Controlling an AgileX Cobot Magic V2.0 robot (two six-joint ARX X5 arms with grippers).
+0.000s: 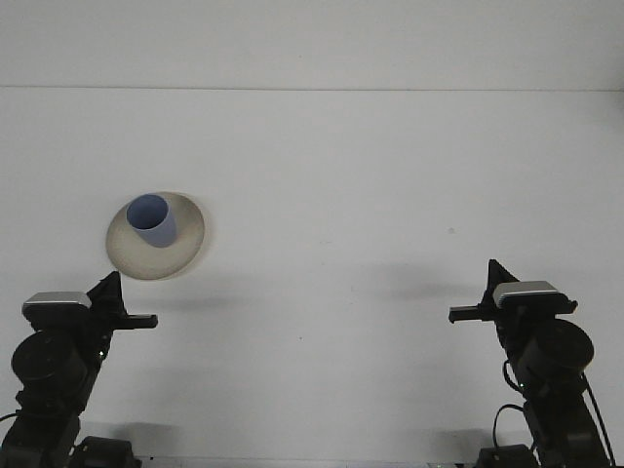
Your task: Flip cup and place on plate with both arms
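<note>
On the beige plate (pixel 185 249) at the table's left, the blue cup (pixel 152 220) is seen upright, so both arms are best kept withdrawn and clear; whether either pincer is wide or narrow cannot be told.

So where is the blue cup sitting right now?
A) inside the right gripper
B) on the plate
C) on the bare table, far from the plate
B, the blue cup stands on the plate, with neither arm touching it.
</note>
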